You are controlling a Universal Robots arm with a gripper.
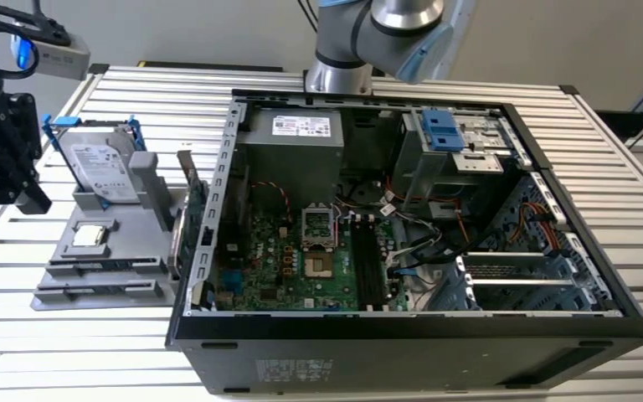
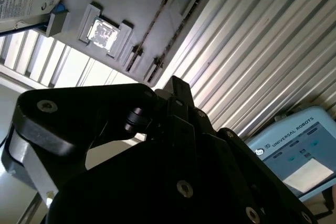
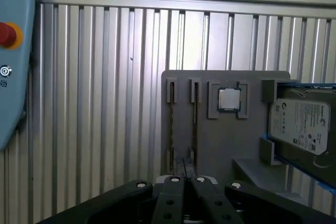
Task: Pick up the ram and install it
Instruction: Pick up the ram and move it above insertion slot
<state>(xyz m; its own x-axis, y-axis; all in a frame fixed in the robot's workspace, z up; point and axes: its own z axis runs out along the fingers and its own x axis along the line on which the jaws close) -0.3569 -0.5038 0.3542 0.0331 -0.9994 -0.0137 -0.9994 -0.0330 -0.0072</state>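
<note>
The grey holder (image 3: 226, 145) has two narrow slots. A thin strip lies on edge in each, and these look like the ram (image 3: 195, 124), also seen as the ram (image 2: 157, 24) in the second wrist view. My black gripper (image 3: 184, 165) hovers above the holder's near end, in line with those slots, and its fingertips look closed together with nothing between them. In the exterior view my gripper (image 1: 26, 188) hangs at that view's left, beside the holder (image 1: 115, 260). The motherboard's black slots (image 1: 368, 261) lie inside the open case (image 1: 411, 322).
A silver hard drive in a blue frame (image 1: 104, 163) stands on the holder, and a square processor chip (image 1: 88, 235) lies beside it. A green expansion card (image 1: 194, 222) stands on edge between holder and case. A teach pendant (image 2: 299, 153) rests on the slatted table.
</note>
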